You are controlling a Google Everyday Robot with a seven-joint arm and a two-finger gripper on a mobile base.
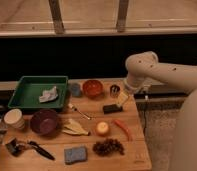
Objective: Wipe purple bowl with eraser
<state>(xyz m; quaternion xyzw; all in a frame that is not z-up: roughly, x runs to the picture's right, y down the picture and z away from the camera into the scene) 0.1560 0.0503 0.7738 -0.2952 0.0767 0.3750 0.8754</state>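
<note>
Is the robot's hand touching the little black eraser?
Cannot tell. In the camera view the gripper hangs just up and right of the eraser; their edges meet in the picture, so no plain gap or contact shows.

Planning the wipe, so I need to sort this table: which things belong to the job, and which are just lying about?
Job: purple bowl, eraser, open hand near the eraser.
Lying about: orange bowl, green tray, blue-grey sponge, brush, cream cup, red chilli.
</note>
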